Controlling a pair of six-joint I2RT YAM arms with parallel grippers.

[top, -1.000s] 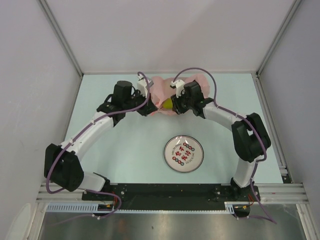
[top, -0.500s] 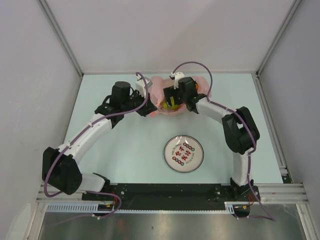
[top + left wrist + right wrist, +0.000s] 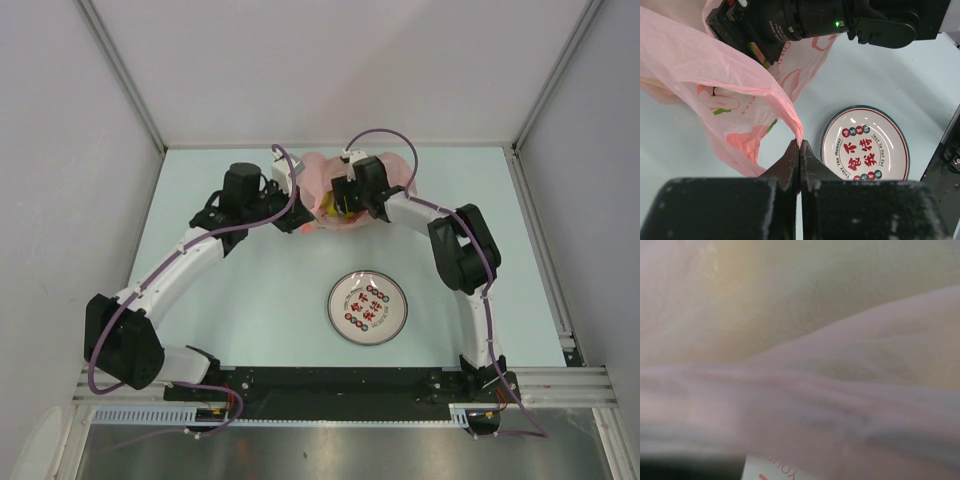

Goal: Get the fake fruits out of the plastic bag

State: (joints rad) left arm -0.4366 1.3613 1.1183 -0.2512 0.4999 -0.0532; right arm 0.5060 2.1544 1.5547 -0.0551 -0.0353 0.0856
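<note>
The pink plastic bag (image 3: 385, 172) lies at the far middle of the table. My left gripper (image 3: 300, 218) is shut on the bag's near edge and holds it up; the left wrist view shows the jaws closed on the pink film (image 3: 799, 135). My right gripper (image 3: 340, 205) reaches into the bag's mouth from the right, its fingertips hidden by plastic. A bit of yellow-green fruit (image 3: 329, 208) shows beside it. The right wrist view is filled with blurred pink plastic (image 3: 800, 390); no fingers show there. The other fruits are hidden.
A round white plate (image 3: 342, 300) with red lettering sits at the table's near middle; it also shows in the left wrist view (image 3: 837, 145). The right arm's black wrist (image 3: 815, 20) crosses above the bag. Grey walls stand at left, right and back.
My right gripper has moved down and deeper into the bag's mouth, its elbow swinging inward. The green fruit is now mostly covered. The left gripper still holds the bag's edge.
</note>
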